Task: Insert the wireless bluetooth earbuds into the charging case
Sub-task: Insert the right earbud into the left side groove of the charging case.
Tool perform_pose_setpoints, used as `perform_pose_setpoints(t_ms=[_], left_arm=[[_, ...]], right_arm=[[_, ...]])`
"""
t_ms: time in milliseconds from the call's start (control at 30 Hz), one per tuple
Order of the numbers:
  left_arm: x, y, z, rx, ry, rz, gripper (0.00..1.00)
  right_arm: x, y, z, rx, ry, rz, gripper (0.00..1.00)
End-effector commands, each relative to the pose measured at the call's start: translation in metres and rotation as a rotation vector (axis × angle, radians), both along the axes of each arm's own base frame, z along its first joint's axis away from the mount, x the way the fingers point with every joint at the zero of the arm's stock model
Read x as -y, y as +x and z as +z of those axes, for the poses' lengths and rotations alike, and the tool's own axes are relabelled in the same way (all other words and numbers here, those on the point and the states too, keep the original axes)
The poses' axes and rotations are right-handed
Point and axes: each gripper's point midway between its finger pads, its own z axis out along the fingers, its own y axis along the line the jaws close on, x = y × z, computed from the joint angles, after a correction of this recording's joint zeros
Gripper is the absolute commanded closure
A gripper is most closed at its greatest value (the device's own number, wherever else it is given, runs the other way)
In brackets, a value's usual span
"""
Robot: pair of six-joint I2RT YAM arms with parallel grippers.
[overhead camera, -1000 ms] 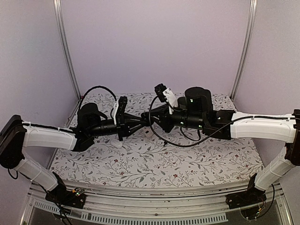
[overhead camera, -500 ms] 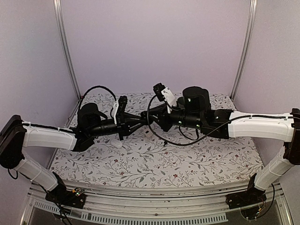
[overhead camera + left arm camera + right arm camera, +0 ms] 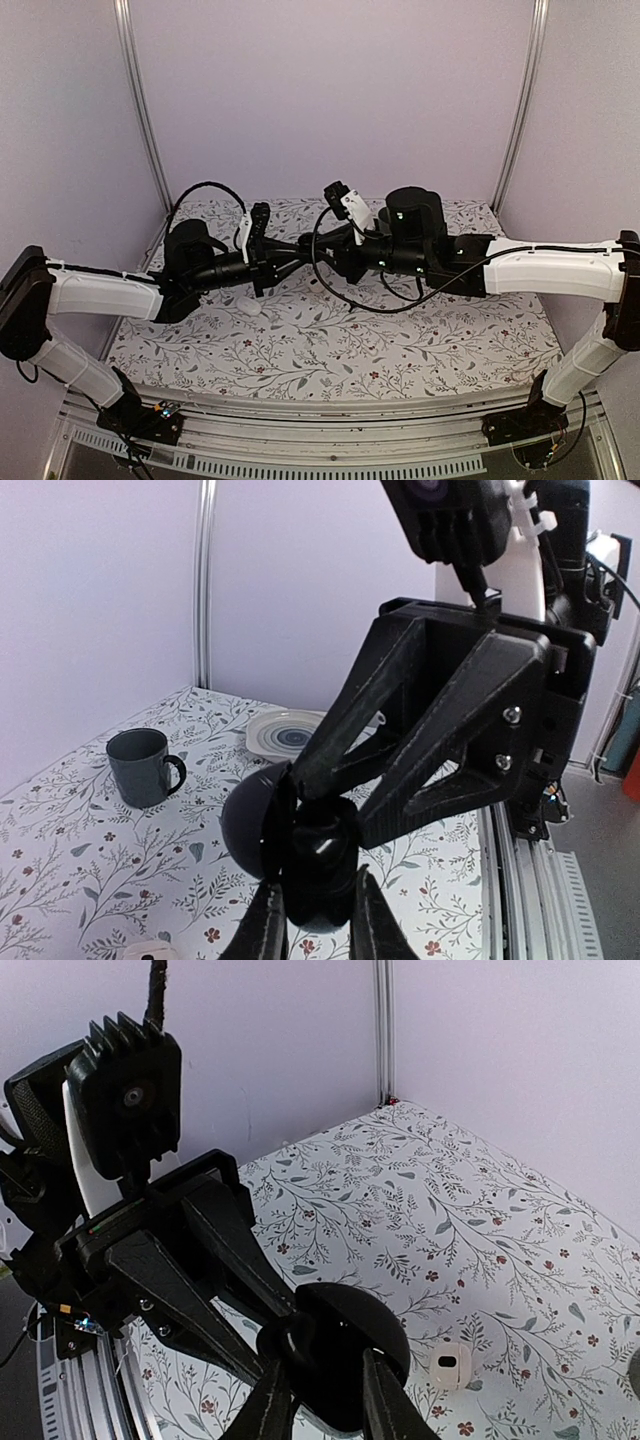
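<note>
- Above the near-middle of the floral table (image 3: 330, 350), the left arm (image 3: 105, 292) and right arm (image 3: 550, 268) reach in from either side and meet end to end.
- A small white piece with a dark spot (image 3: 450, 1364) lies on the table below the left wrist.
- The left end effector (image 3: 316, 885) is closed on the charging case (image 3: 255, 825), which is held in the air with its lid open.
- The right end effector (image 3: 327, 1360) is part open around the same case from the opposite side.
- In each wrist view the opposing black end-effector frame blocks what lies behind the case. From above, wrists and cables cover it.
- The earbuds cannot be picked out against the black case.
- A dark grey mug (image 3: 140, 767) stands by the far wall, with a white plate with blue rings (image 3: 290, 732) further right.
</note>
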Motion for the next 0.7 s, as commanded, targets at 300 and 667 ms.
perform_pose_setpoints(t_ms=[300, 667], left_arm=[[-0.004, -0.003, 0.034, 0.109, -0.075, 0.019, 1.0], [-0.005, 0.005, 0.01, 0.123, -0.006, 0.059, 1.0]], right_arm=[[0.005, -0.001, -0.027, -0.064, -0.087, -0.031, 0.69], [0.016, 0.0, 0.0, -0.114, -0.017, -0.051, 0.63]])
